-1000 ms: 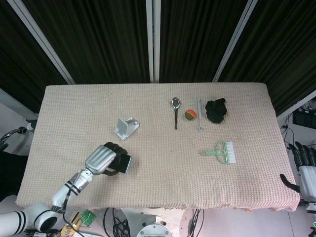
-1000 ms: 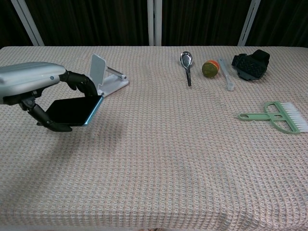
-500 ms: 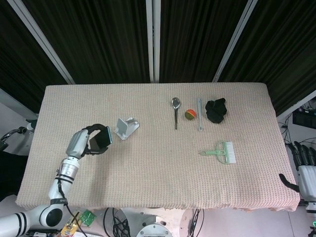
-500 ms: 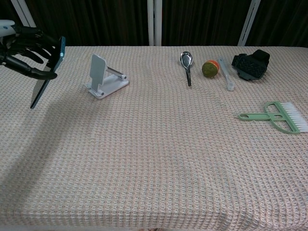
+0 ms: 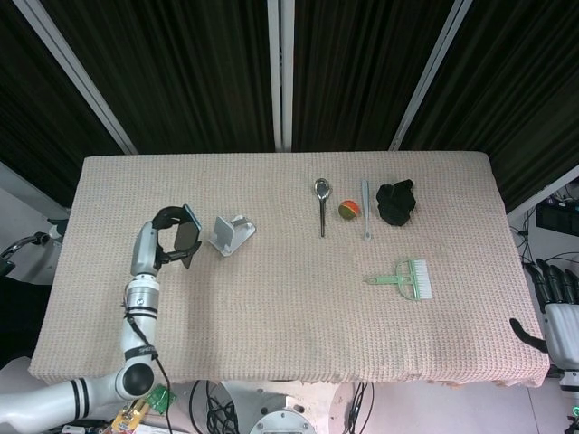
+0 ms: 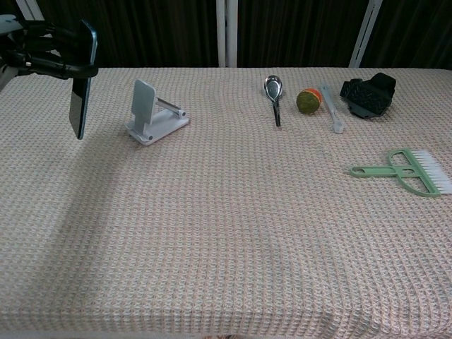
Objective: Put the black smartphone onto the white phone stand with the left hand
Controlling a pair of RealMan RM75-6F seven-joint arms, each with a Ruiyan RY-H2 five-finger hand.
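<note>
Gripping the black smartphone (image 5: 187, 237) in the air, the left hand (image 5: 163, 240) hangs above the table's left portion, fingers (image 6: 44, 65) wrapped around the upper part of the device. Phone: held upright in portrait, nearly vertical, lifted clear of the cloth, just left of the white phone stand (image 5: 231, 234) and apart from it; a blue rim shows along one side in the chest view.

Stand: resting on the beige waffle-weave tablecloth (image 5: 271, 307), left of centre, backrest raised, nothing on it.

Right hand (image 5: 558, 303): off the table's right edge, low beside the near right corner, dark fingers pointing up and apart, holding nothing.

Items toward the far edge, right of centre, in a row:
- metal spoon (image 5: 322, 201), bowl pointing to the far edge;
- small orange-and-green ball (image 5: 348, 210), just right of the spoon;
- slim pale-handled utensil (image 5: 365, 210), just beside the ball;
- crumpled black object (image 5: 396, 202), furthest right.

Green-handled brush with white bristles (image 5: 403, 278): lying flat nearer the right edge, well apart from the row.
</note>
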